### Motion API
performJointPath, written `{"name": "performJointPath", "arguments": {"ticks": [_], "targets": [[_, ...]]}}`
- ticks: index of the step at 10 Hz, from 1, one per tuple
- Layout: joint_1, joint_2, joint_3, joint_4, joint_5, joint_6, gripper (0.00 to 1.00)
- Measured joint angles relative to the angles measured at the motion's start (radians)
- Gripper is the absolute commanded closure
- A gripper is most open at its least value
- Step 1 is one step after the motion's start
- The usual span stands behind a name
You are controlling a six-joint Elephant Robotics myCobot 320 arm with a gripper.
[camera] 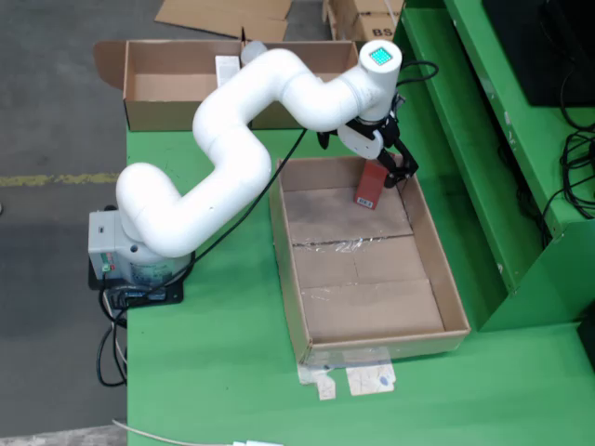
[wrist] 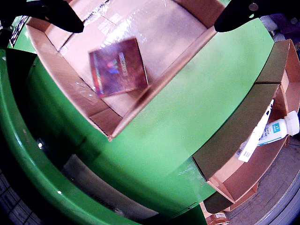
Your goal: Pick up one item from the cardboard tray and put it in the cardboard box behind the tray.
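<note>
1. two dark fingers (wrist: 51, 16) sit closest to the wrist lens, spread wide at the top corners, nothing between them.
2. below them a red item (wrist: 118, 66) lies blurred in the tray (wrist: 154, 91), near its corner wall.
3. in the fixed view, left to right: the box (camera: 149, 98) at the back of the desk (camera: 214, 372) holds a few small things; the white arm reaches across; the claw (camera: 395, 172) hangs over the tray's far right corner, just beside the red item, which looks propped upright there.
4. judgement: claw open and empty, item not yet gripped. grasp, lift and carry to the box all remain.
</note>
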Motion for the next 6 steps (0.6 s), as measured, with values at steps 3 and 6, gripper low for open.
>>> {"name": "performJointPath", "arguments": {"ticks": [3,6], "targets": [[0.011,-0.06,-0.002,0.136,-0.023,0.003,0.0],[0.015,-0.108,0.0,0.272,-0.041,0.006,0.0]]}}
